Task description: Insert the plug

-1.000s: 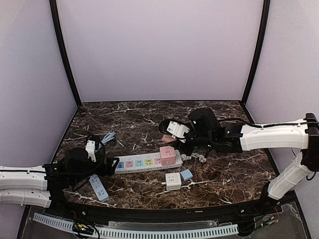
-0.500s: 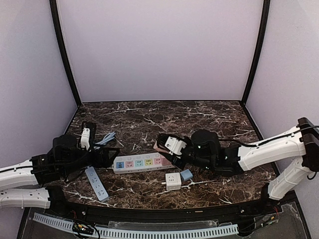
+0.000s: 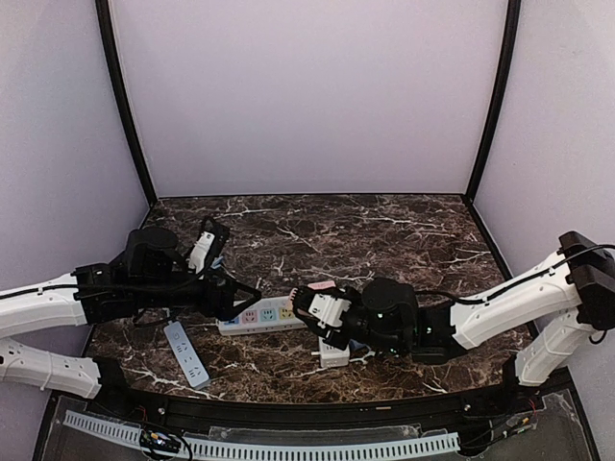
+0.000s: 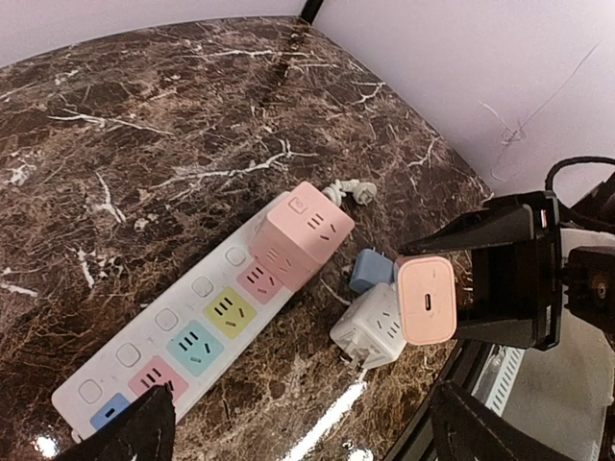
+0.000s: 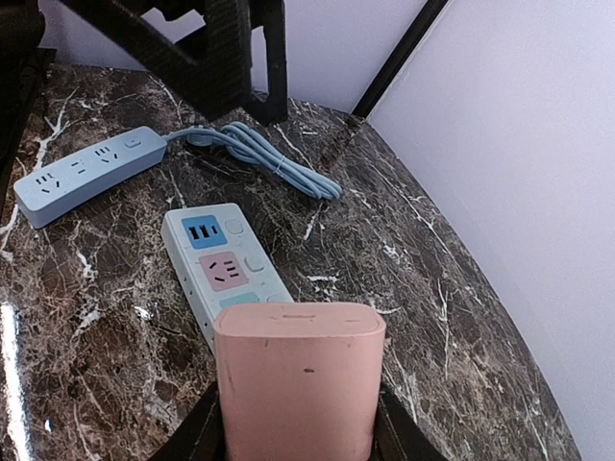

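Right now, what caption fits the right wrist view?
Right gripper holds a pink plug near the pastel power strip.

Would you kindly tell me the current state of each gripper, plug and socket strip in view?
left gripper: open, empty.
right gripper: shut on the pink charger.
pink charger: held in the air, not yet inserted.
pink cube adapter: seated on the end of the multicolour strip.
white cube adapter: loose, unplugged.
blue strip: lying flat, sockets empty.
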Tool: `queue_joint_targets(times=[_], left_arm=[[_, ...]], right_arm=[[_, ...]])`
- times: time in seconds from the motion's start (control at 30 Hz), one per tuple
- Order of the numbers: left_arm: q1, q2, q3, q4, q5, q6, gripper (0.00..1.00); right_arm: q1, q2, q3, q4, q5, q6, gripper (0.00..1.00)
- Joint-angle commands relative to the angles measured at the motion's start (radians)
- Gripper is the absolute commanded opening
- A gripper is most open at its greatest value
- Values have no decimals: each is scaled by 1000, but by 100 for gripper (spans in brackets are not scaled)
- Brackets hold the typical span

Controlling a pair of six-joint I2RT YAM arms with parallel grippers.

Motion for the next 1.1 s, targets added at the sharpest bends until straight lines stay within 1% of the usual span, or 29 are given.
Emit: queue_joint_targets(times=[0.0,0.3,0.63,0.73,0.83,0.97,1.07], left_arm=[[-7,65,39,4,153,40,92],[-48,214,90,79,228,65,89],[-65,316,146,114,256,79,83],[-67,344,161,117,260,81,80],[-69,363,171,121,266,79,72],[-75,378,182,123,269,78,64],[-76,386,187,123,276,77,61]], right_arm=[[25,8,-6,69,28,10,0],[45,28,-8,71,48,23,0],[56,37,-8,61,58,35,0],[59,38,-6,58,59,35,0],[63,36,-5,55,63,35,0],[68,36,0,48,65,34,0],[70,37,4,44,67,33,0]])
